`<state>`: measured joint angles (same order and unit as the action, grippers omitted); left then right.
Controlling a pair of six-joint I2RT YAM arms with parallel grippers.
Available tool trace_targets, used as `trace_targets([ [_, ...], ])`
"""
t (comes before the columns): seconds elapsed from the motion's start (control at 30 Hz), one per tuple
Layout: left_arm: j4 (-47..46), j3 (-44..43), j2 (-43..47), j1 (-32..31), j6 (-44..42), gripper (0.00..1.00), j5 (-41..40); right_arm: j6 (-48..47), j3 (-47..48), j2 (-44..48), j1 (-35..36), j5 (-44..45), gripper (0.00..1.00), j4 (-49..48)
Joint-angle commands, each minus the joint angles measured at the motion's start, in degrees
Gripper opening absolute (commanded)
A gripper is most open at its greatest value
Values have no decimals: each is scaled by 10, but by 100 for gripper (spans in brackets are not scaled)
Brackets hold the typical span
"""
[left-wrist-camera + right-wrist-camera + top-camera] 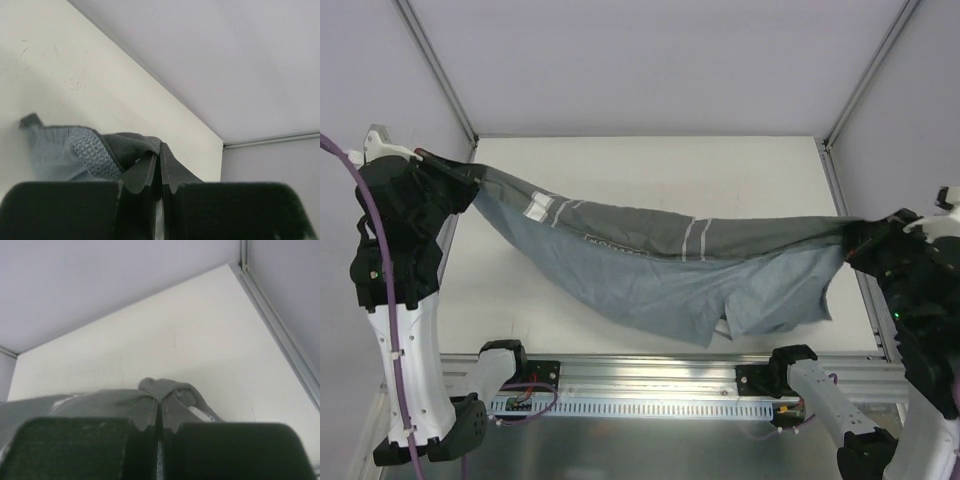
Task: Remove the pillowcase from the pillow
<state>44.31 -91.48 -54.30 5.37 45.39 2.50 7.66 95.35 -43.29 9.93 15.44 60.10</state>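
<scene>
The grey pillowcase (670, 262) hangs stretched between both grippers above the table, its dark striped face on top and its lighter blue-grey face sagging below. My left gripper (470, 180) is shut on its left corner; in the left wrist view the bunched cloth (100, 152) sits at the shut tips (160, 157). My right gripper (855, 240) is shut on its right corner; in the right wrist view the cloth (165, 390) is pinched at the tips (160, 407). The white pillow is out of view.
The white table (720, 170) lies under the cloth, with a metal rail (850, 250) along its right edge and a frame post (435, 70) at the back left. The arm bases (510, 360) stand at the near edge.
</scene>
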Motion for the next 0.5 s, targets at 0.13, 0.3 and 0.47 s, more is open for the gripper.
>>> trace_targets([
  [0.13,68,-170,45,6,1,0,-54,-34,180,29,-4,23,1,35],
  [0.3,76,-152,23,6,-3,0,-70,-35,137,12,-3,22,1,19],
  [0.47,73,-101,-111,6,0,0,-7,-41,-41,-78,-4,11,1,-68],
])
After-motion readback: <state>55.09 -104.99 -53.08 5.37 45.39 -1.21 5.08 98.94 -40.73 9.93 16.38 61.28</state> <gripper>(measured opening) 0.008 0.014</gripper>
